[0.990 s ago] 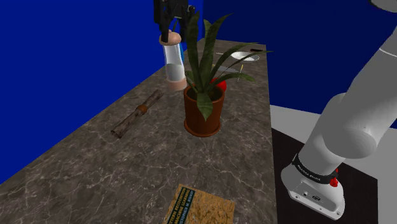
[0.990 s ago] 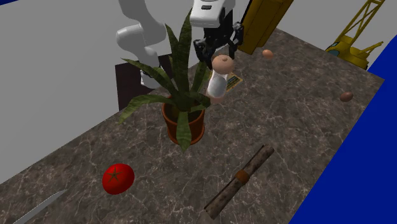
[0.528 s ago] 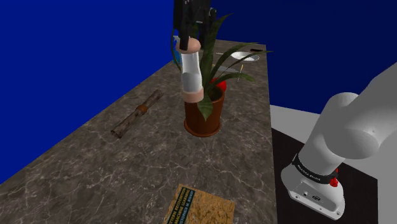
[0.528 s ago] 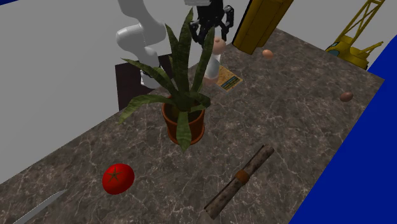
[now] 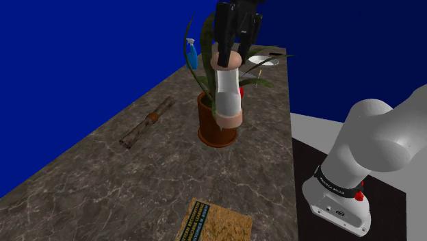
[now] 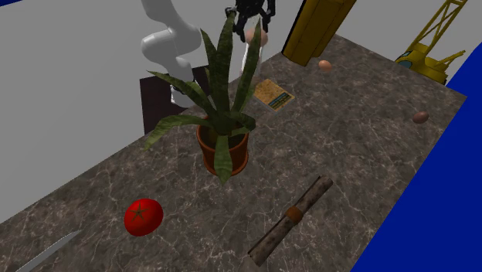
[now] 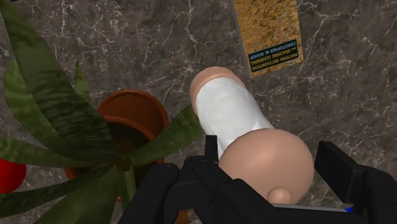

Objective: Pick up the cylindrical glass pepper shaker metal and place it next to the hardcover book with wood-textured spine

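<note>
My black gripper is shut on the pepper shaker, a clear-white cylinder with tan caps at both ends. It hangs in the air in front of the potted plant, well above the marble counter. In the wrist view the shaker points down from the gripper, with the plant pot beside it. The book, with a wood-grain cover and a dark lettered spine, lies flat on the counter beyond the shaker. It is near the counter's front end. In the second exterior view the gripper holds the shaker behind the leaves, above the book.
A long-leaved plant stands mid-counter. A red tomato, a brown stick, a knife, two small brown ovals and a blue spray bottle lie around. A white plate sits at the far end.
The gripper lifted the shaker off the counter and carried it toward the shoulder view's right, past the plant's leaves and closer to the book's end.
</note>
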